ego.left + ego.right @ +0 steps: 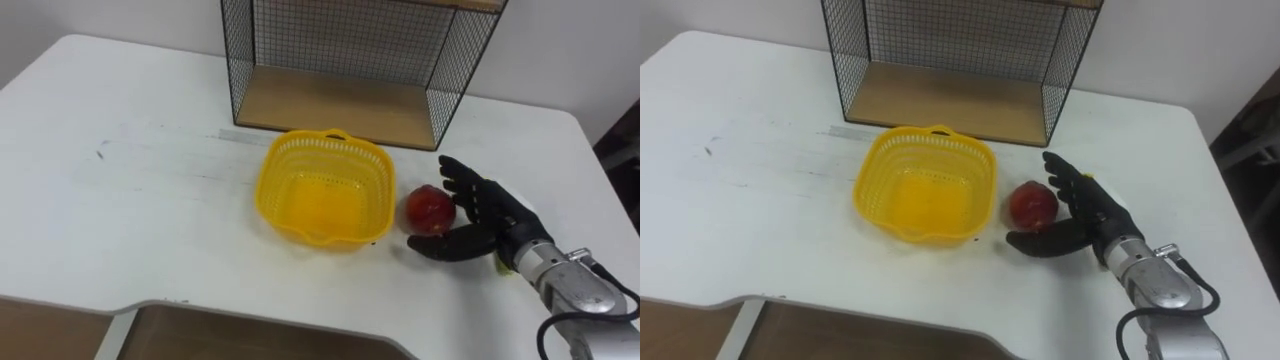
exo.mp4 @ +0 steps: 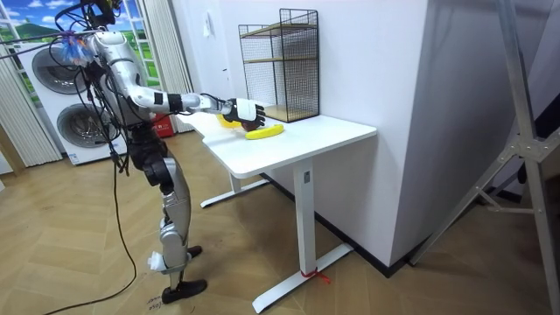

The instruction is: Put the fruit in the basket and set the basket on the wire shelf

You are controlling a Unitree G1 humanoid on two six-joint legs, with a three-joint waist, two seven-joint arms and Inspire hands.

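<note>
A yellow plastic basket [image 1: 323,190] stands empty in the middle of the white table [image 1: 130,190]. Just to its right lies a red round fruit [image 1: 430,209]. My right hand [image 1: 485,220] comes in from the right and is open: its straight fingers reach behind the fruit and its thumb lies in front of it, cupping it loosely. In the room view a banana [image 2: 264,132] lies on the table next to that hand [image 2: 242,111]. The black wire shelf [image 1: 340,60] with a wooden bottom board stands behind the basket.
The table's left half is bare, with a curved cut-out at its front edge [image 1: 150,305]. In the room view I stand at the table's end on the room view's left, with washing machines [image 2: 52,96] behind me.
</note>
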